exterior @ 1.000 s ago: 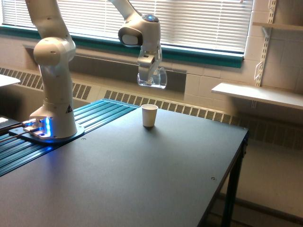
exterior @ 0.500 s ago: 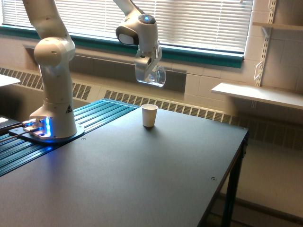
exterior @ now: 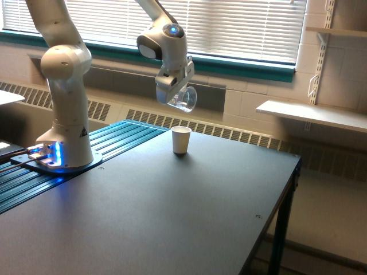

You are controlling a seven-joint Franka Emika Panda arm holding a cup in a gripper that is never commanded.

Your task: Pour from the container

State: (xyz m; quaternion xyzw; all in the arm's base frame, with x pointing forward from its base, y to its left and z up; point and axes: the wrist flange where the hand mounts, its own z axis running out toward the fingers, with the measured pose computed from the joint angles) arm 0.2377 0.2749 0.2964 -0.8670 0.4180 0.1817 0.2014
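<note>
The container (exterior: 184, 99), a clear plastic cup, hangs in the air above the small white paper cup (exterior: 181, 140), which stands upright on the dark table. My gripper (exterior: 172, 87) is shut on the container and holds it tilted, mouth pointing down toward the exterior view's right. The container's mouth sits roughly over the white cup, well above its rim. I cannot make out any contents in the clear cup or any stream falling from it.
The arm's white base (exterior: 63, 154) stands on a blue ribbed plate (exterior: 120, 140) at the exterior view's left. The dark table (exterior: 172, 212) ends at an edge on the right. Behind are a blinds-covered window (exterior: 246, 26) and a wall shelf (exterior: 312, 114).
The wrist has rotated, tipping the container from near upright to strongly tilted, and the gripper has shifted slightly toward the exterior view's left. The white cup has not moved.
</note>
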